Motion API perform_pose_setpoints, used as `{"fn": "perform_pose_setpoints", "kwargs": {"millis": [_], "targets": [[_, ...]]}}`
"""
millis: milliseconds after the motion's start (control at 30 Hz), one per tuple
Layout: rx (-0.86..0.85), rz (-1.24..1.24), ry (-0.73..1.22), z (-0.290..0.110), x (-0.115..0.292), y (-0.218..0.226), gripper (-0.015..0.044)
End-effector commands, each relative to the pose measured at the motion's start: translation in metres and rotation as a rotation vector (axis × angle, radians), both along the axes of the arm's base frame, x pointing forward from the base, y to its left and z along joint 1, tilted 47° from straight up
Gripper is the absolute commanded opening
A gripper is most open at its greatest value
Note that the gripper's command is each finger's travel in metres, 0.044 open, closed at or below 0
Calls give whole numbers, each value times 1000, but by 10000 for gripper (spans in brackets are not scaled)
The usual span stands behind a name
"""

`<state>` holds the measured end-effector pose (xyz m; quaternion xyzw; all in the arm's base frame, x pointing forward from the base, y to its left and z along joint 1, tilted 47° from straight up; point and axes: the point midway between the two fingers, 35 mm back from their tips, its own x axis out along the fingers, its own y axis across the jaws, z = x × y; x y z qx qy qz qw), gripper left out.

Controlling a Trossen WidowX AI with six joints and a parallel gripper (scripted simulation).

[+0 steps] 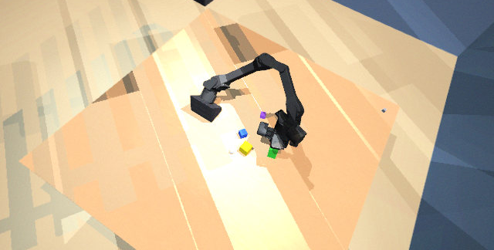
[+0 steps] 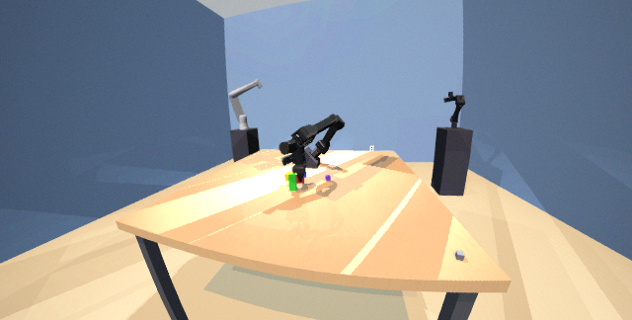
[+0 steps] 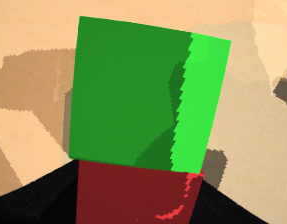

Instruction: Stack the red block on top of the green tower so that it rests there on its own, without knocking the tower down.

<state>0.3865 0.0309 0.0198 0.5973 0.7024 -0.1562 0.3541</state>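
Observation:
The green tower [image 1: 272, 153] [image 2: 292, 182] [image 3: 127, 90] stands upright on the wooden table [image 1: 116, 157]. The red block [image 3: 127, 209] [image 2: 297, 182] is right beside the tower, lower than its top. In the wrist view it touches the tower's near edge. My gripper [image 3: 134, 171] [image 1: 275, 144] [image 2: 299, 176] is down low beside the tower. Its two black fingers are shut on the red block's sides. In the top view the gripper hides the red block.
A yellow block [image 1: 245, 147] [image 2: 287, 176], a blue block [image 1: 242, 133] and a purple block [image 1: 262, 115] [image 2: 328, 177] lie close by, left of and behind the tower. A small grey cube [image 1: 383, 110] [image 2: 459, 255] sits near a table corner. Dark pedestals [image 2: 450, 159] stand off the table.

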Motion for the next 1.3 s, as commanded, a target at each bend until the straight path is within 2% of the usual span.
{"fn": "perform_pose_setpoints", "kwargs": {"millis": [0, 433, 633, 1033, 1267], "targets": [[-4, 5, -9, 13, 1, -12, 0], [-6, 5, -8, 54, 3, -56, 0], [-6, 4, -9, 58, 4, -57, 0], [-8, 5, -9, 30, 17, -84, 0], [-8, 5, -10, 23, 17, -77, 0]]}}
